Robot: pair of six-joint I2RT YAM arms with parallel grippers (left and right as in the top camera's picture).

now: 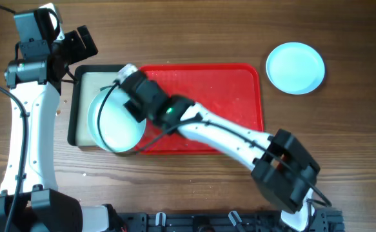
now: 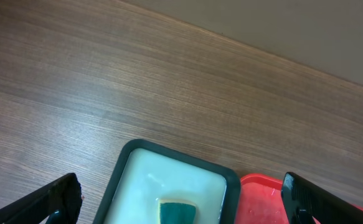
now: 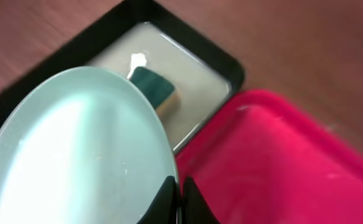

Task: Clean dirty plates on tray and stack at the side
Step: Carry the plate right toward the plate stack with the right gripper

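Note:
My right gripper [image 1: 133, 90] is shut on the rim of a pale blue plate [image 1: 110, 119], holding it over the black-rimmed tray [image 1: 73, 109] just left of the red tray [image 1: 239, 90]. In the right wrist view the fingers [image 3: 180, 196] pinch the plate [image 3: 75, 155] edge-on, with the red tray [image 3: 281, 162] to its right. A second pale blue plate [image 1: 295, 67] lies on the table at the far right. My left gripper [image 1: 81, 46] hangs open above the black tray's far corner, holding nothing [image 2: 181, 199].
A green and yellow sponge [image 3: 153, 87] lies in pale liquid in the black-rimmed tray [image 2: 122, 168]; the sponge [image 2: 178, 211] shows between the fingers in my left wrist view. My right arm [image 1: 239, 138] crosses the red tray's near edge. Bare wooden table [image 1: 194, 32] surrounds both trays.

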